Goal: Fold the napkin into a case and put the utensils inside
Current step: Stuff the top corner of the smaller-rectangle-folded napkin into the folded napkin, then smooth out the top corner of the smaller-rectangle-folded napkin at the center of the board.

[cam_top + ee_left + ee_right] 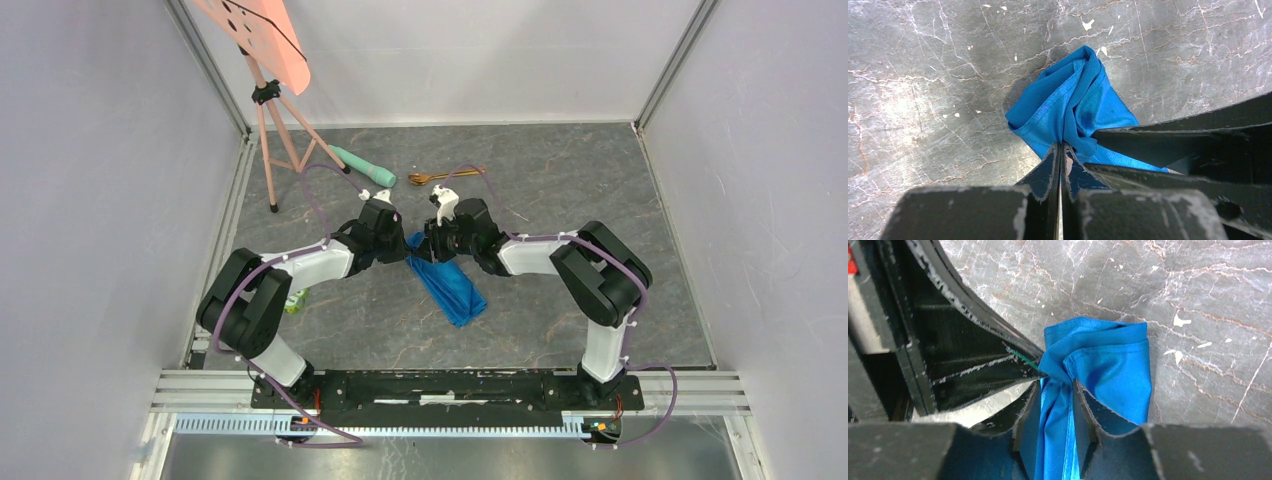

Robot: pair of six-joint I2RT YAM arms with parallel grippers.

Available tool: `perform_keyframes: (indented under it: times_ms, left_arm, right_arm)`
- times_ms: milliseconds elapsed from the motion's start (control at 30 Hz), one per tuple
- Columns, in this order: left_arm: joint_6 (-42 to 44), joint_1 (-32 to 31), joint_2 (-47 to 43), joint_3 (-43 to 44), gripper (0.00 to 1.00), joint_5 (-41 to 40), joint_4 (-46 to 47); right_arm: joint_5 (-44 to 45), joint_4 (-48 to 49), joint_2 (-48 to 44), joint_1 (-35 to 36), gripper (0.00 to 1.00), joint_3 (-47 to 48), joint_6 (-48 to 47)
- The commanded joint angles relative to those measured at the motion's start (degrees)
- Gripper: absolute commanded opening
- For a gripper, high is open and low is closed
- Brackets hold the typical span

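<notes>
The bright blue napkin (452, 288) lies as a narrow, creased strip slanting across the middle of the table. Both grippers meet at its far end. My left gripper (402, 240) (1062, 146) is shut, and the napkin (1068, 105) bunches into a pinch at its tips. My right gripper (430, 244) (1057, 382) stands open, its jaws a little apart with folds of the napkin (1113, 360) running between them. The copper-gold utensils (443, 176) lie together on the table beyond the grippers, untouched. No finished case shows.
A mint-green cylinder lies left of the utensils. A pink tripod (275, 150) stands at the back left. A small green object (294, 300) sits by the left arm's base. Grey walls enclose the table.
</notes>
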Motion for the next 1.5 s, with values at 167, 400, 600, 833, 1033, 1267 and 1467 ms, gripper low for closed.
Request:
perform_keyframes:
  times_ms: [167,400,600,833,1033,1267,1467]
  left_arm:
    - [-0.4,0.1,-0.7,-0.1,0.02,1.7,3.3]
    - [-0.9,0.8,-1.0,-0.1,0.02,-2.1,0.9]
    - [0.1,0.9,-2.4,-1.2,0.02,-2.6,0.7]
    - [0.8,1.0,-3.0,-1.6,0.02,-1.7,1.0]
    - [1.0,0.9,-3.3,-1.0,0.02,-0.8,1.0]
    - [0.0,1.0,-1.4,0.0,0.02,0.1,1.9]
    - [0.1,1.3,-1.7,-0.5,0.02,-1.7,0.8]
  right_arm:
    - [2.2,7.5,9.8,1.2,0.19,6.7,4.4]
    - [0.0,7.6,7.7,1.1,0.22,3.0,5.5]
    - [-5.3,4.1,0.4,-1.9,0.45,0.5,4.8]
    - [-7.0,5.6,2.0,-2.7,0.38,2.3,5.4]
    - [-8.0,9.2,7.7,-2.2,0.20,5.7,8.7]
    - [-6.8,9.9,17.5,1.0,0.16,12.9,11.3]
    - [-9.1,11.0,9.4,-1.2,0.27,5.7,11.2]
